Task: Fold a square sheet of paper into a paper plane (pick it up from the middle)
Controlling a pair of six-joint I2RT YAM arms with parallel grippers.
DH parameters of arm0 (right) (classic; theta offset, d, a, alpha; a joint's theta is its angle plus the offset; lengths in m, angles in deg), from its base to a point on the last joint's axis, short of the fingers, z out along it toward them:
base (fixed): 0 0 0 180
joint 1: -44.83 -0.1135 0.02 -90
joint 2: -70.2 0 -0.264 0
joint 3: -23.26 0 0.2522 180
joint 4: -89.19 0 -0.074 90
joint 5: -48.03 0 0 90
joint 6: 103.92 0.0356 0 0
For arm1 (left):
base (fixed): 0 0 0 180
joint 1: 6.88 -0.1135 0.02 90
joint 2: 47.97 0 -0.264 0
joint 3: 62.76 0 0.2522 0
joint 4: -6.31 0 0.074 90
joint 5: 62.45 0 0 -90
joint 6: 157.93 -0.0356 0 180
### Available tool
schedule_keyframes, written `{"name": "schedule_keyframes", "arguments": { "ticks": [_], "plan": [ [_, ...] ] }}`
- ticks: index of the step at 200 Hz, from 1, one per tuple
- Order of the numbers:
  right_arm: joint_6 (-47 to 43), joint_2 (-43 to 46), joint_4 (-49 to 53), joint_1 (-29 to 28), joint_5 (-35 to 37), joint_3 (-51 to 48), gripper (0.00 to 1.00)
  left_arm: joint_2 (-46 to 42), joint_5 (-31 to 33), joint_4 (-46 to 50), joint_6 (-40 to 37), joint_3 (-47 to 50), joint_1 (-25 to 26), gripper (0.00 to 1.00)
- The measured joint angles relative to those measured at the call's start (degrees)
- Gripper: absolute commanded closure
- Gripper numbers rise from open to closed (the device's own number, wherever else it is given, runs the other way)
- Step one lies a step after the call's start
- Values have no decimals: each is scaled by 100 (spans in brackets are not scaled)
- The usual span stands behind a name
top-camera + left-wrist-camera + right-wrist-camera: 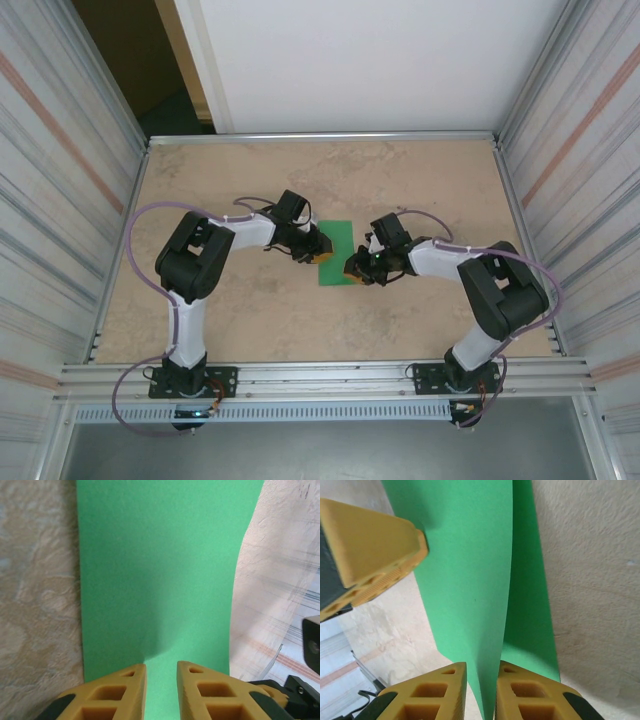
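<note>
Right pincer (481,666), nearly closed, is closing around the paper's (470,580) raised flap to fold it over; left pincer (161,666) opposite steadies it, grip unclear.

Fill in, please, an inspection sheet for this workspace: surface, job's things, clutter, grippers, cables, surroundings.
Surface: beige mottled table, flat and dry-looking.
Job's things: one green sheet of paper in the middle of the table; one long side is lifted and curved, the rest lies flat.
Clutter: nothing seen.
Grippers: left gripper at the paper's left edge, jaws narrow, grip unclear. Right gripper with jaws closing around the raised side, as far as the wrist view shows.
Cables: purple cables loop from each arm, away from the paper.
Surroundings: striped cloth-like walls on both sides, white panel behind, metal rail in front.
</note>
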Motion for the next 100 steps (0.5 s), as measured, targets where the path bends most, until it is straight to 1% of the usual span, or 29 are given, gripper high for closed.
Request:
{"name": "schedule_keyframes", "arguments": {
  "ticks": [41, 80, 100],
  "plan": [
    [59, 66, 59, 0, 240, 0, 84, 0, 0, 0, 0, 0, 0, 76],
    [120, 66, 120, 0, 264, 0, 94, 0, -22, 0, -28, -2, -2, 75],
    [190, 74, 151, 0, 275, 0, 97, -7, -39, -2, -125, -2, -2, 74]
  ]
}}
